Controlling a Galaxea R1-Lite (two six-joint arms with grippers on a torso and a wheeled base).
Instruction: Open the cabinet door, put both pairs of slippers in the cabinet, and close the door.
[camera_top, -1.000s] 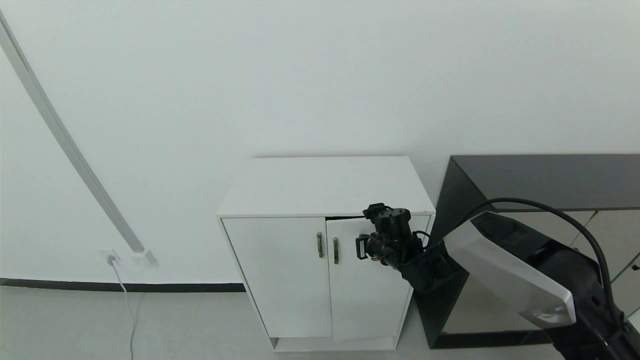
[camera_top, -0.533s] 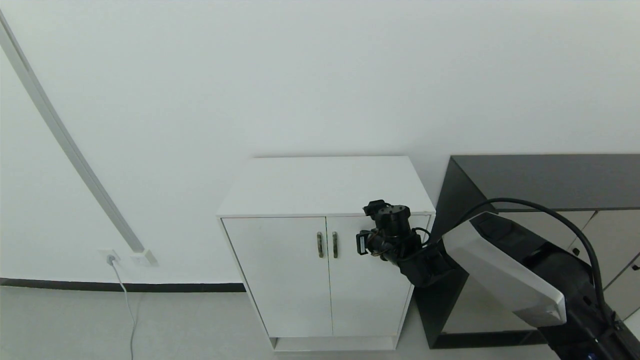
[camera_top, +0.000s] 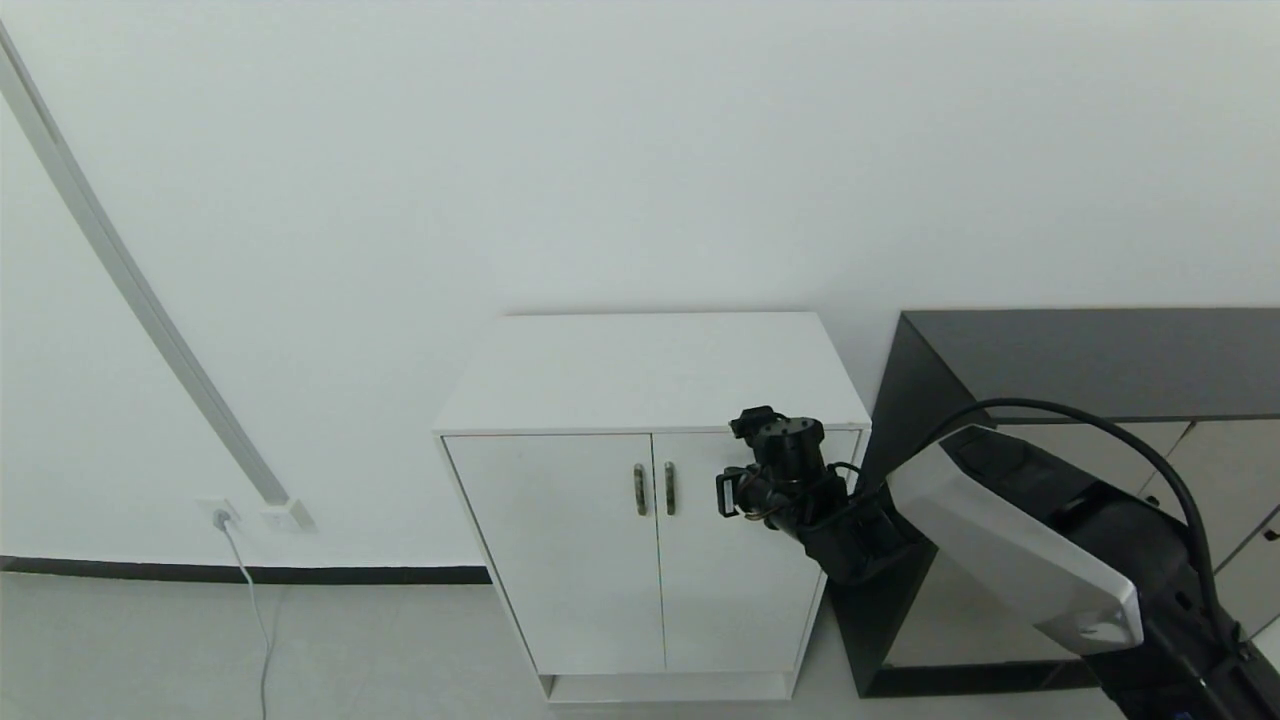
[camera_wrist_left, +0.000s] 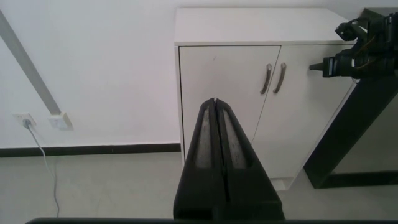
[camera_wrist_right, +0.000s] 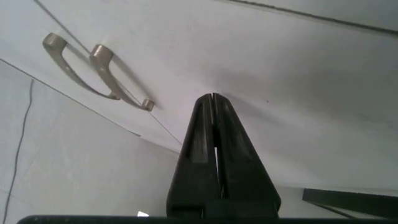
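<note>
White cabinet (camera_top: 650, 370) at wall, both doors flush. R gripper (camera_wrist_right: 213, 96) clenched, empty, tips against R door (camera_top: 735, 590) near handles (camera_top: 669, 494). L gripper (camera_wrist_left: 214, 102) clenched, empty, well back. Prob. close-door step, ~done; next: back R arm off w/o snagging handles

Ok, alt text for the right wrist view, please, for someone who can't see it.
The right gripper, fingers shut, points at the white cabinet door, tips nearly on it. Two curved metal handles sit side by side nearby.
</note>
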